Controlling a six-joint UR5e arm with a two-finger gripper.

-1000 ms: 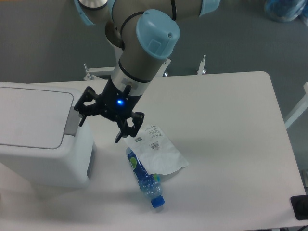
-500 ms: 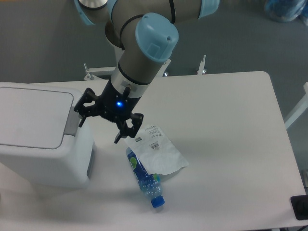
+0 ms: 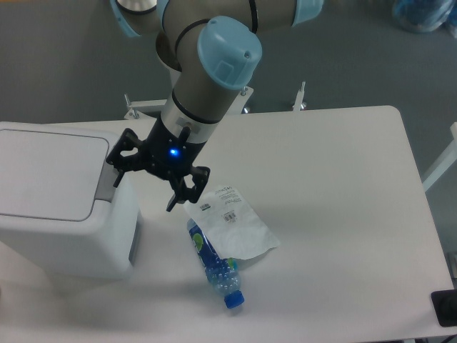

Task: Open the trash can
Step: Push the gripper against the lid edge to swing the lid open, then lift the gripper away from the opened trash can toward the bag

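Spanning grey floor [image 3: 64, 64], white table [image 3: 335, 214]

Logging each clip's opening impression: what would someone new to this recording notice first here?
First, the grey robot arm with pale blue joint caps reaching down from the top, its black two-finger gripper with open jaws and a blue light beside the grey push tab of the large white boxy plastic trash can at the left, lid shut. On the white table, a clear plastic bottle with a blue cap lies partly under a crumpled white wrapper.
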